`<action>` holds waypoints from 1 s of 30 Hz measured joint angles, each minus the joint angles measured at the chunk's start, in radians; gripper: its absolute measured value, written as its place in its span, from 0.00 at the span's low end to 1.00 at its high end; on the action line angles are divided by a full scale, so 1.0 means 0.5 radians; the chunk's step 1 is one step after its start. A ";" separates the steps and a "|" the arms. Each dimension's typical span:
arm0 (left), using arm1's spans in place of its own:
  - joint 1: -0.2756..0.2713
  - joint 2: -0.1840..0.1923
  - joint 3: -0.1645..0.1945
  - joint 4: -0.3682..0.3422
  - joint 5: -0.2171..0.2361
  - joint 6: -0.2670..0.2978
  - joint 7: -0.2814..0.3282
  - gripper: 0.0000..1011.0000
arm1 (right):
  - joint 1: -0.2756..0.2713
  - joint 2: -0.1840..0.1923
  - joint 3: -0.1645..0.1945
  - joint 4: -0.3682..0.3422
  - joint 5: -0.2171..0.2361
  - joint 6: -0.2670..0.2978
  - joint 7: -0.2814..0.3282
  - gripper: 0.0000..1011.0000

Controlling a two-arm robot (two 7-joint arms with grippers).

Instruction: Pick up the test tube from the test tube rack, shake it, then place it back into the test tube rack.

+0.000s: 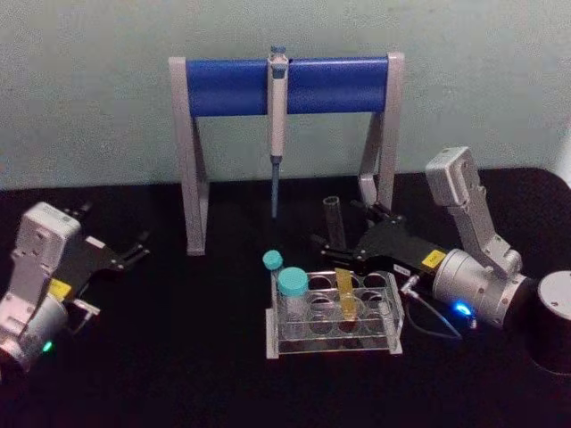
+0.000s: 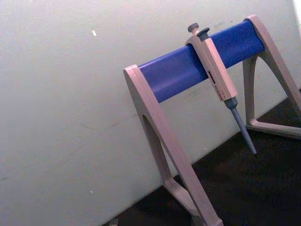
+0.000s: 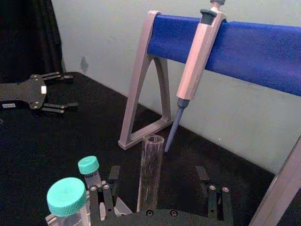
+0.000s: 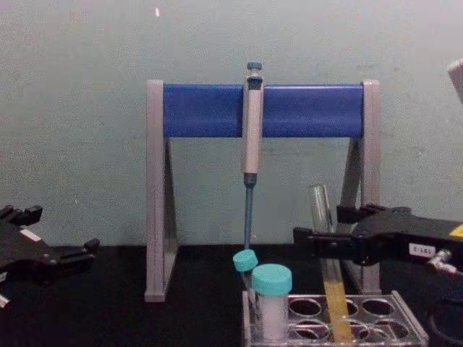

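Right claw position: my right claw reaches in from the right. It is above the rack and level with the upper half of the tube. From the chest it enters at the right edge.
Right claw state: wide open and gripping nothing. My fingers stand one on each side of the tube, with a clear gap on both sides and no contact.
Tube location: seated in a hole near the middle of the rack; I cannot tell which row.
Tube attitude: mouth up and uncapped, leaning slightly off vertical.
Tube contents: yellow liquid in the lower part, clear glass above it.
Rack: a low clear tray with round holes. It sits on the black table, in front of the stand and below my right claw.
Vials: two with teal caps at the rack's left end. The large vial sits in a front hole. The small vial is just behind it, in the rack or beside it; I cannot tell which.
Stand: grey legs and a blue bar, behind the rack and close to the wall.
Pipette: the pipette hangs from the middle of the bar with its tip down, clear of the table.
Left claw: my left claw is at the table's left side, well apart from the rack. Its fingers are spread and it is empty.
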 joint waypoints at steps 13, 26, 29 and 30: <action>0.000 0.000 0.000 0.000 0.000 0.000 0.000 0.99 | 0.009 -0.008 -0.004 0.022 -0.009 0.008 0.041 0.99; 0.000 0.000 0.000 0.000 0.000 0.000 0.000 0.99 | 0.009 -0.010 -0.003 0.021 -0.009 0.008 0.038 0.99; 0.000 0.000 0.000 0.000 0.000 0.000 0.000 0.99 | 0.010 -0.010 -0.003 0.021 -0.009 0.008 0.037 0.94; 0.000 0.000 0.000 0.000 0.000 0.000 0.000 0.99 | 0.010 -0.010 -0.003 0.021 -0.009 0.008 0.037 0.93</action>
